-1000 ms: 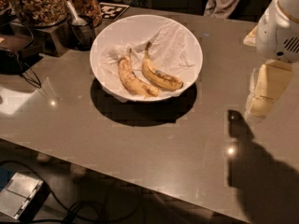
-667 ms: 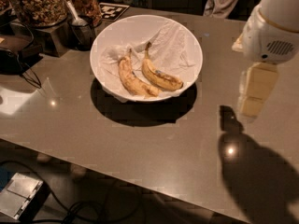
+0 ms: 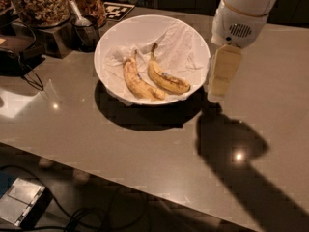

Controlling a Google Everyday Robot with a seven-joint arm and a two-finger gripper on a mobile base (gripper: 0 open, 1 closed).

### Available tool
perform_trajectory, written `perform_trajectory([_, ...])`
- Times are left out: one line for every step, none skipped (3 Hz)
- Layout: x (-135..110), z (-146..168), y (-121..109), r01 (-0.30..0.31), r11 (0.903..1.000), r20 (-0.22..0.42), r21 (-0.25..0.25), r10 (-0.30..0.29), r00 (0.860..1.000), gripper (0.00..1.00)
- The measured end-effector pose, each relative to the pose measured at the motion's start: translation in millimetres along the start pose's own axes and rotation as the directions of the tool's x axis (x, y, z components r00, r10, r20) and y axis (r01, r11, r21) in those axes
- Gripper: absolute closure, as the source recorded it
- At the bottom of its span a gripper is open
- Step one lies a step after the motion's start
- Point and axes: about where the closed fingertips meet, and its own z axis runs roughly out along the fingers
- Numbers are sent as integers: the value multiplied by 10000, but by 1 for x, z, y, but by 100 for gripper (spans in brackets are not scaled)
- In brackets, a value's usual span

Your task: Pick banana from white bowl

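The white bowl (image 3: 140,25), lined with crumpled white paper, stands on the grey table at the back centre. Two bananas lie in it side by side. The banana (image 3: 166,77) on the right is plumper, curved and deeper yellow, with a dark tip toward the bowl's right side and its stem pointing back. A paler, slimmer banana (image 3: 137,81) lies to its left. My gripper (image 3: 216,94) hangs from the white arm just outside the bowl's right rim, pointing down, well above the table. It holds nothing.
Glass jars of nuts (image 3: 41,4), a dark cup with a spoon (image 3: 84,28) and a black-and-white tag (image 3: 118,9) stand behind the bowl at the left. A black device with cables (image 3: 17,52) sits at far left. The table's front edge (image 3: 120,170) runs diagonally; a box (image 3: 21,202) lies on the floor.
My arm and gripper have moved left, from the table's right side to just beside the bowl's right rim. The bowl and bananas have not moved.
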Motion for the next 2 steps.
perform_trajectory([-12, -2, -6, 140, 9995, 258, 270, -147, 9996, 0])
perform_trajectory([-18, 4, -13, -464, 9984, 641, 322, 442, 9970, 0])
